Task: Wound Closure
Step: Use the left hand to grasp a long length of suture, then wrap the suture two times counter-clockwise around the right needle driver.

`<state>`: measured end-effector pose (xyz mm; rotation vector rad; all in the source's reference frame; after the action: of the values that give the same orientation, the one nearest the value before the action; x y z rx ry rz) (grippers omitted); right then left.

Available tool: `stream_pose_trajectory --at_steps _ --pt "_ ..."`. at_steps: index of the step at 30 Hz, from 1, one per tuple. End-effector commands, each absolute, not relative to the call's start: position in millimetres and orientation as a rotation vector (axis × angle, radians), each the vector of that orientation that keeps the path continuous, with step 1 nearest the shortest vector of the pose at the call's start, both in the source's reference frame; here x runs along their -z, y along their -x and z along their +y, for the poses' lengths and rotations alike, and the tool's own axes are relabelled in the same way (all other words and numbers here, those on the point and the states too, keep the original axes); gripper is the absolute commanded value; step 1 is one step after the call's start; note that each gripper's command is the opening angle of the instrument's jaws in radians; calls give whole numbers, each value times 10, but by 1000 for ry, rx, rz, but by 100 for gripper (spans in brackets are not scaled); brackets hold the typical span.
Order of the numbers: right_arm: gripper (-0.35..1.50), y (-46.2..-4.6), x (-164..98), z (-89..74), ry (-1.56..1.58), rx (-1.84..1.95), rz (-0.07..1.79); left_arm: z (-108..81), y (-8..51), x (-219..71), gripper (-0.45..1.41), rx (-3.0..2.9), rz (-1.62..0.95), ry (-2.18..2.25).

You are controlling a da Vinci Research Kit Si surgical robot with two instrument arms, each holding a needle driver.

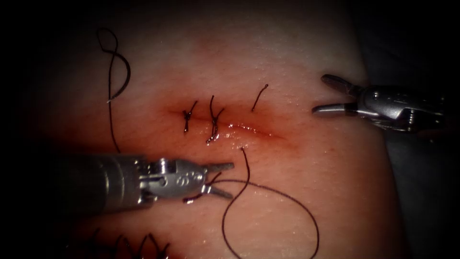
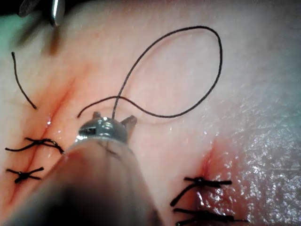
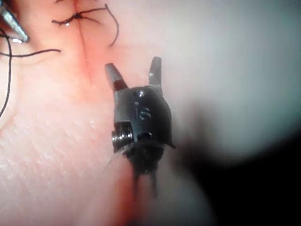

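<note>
Left tool [image 1: 221, 179] sits below the cut [image 1: 239, 128] on the near side of the tissue [image 1: 297, 62], jaws spread apart, holding nothing firmly as far as I can see; the thread [image 1: 278, 192] passes right between the two jaws, touching or nearly so, hard to tell at this angle. From there the thread loops out to the right in a big open curl and crosses back up to a point just below the cut, where it enters the tissue [image 1: 243, 149]. In the left wrist view the same tool [image 2: 115, 120] shows both jaw tips apart with the thread loop [image 2: 207, 89] lying on the tissue beyond them. Right tool [image 1: 323, 93] hovers at the right edge of the tissue, well apart from the cut, jaws wide open, empty; the right wrist view confirms it [image 3: 134, 70], tips splayed, nothing between. Needle [image 1: 122, 79] lies flat on the tissue far upper left, well away from both tools, not in the tissue, thread trailing off its end in a small loop and down the left side. Two tied stitches [image 1: 201, 117] cross the left part of the cut, a short free thread end [image 1: 258, 98] stands just above its middle. Red fluid [image 1: 225, 132] tints the cut edges.
</note>
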<state>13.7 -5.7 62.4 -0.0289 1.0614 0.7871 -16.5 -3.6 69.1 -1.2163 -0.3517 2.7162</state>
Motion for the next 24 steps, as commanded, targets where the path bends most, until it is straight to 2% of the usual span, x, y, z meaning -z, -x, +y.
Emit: stream_pose_trajectory --at_steps 1,2,3,9,17,24 --pt "140 -145 -629 -60 24 -791 1062 -39 172 -694 -3 -2722 -351 1217" --pt "140 -146 -629 -61 20 -788 1066 -39 172 -692 -16 -2722 -351 1218" --pt "138 -147 -630 -62 18 -786 1062 -40 170 -689 -45 -2722 -354 1220" --pt "133 -149 -631 -67 -11 -777 1052 -35 145 -669 -45 -2757 -249 1273" --pt "132 -150 -616 -80 -64 -740 1076 2 84 -611 -45 -2639 43 1380" --pt "108 -172 -592 -100 -160 -669 1173 18 44 -564 -45 -2520 185 1494"
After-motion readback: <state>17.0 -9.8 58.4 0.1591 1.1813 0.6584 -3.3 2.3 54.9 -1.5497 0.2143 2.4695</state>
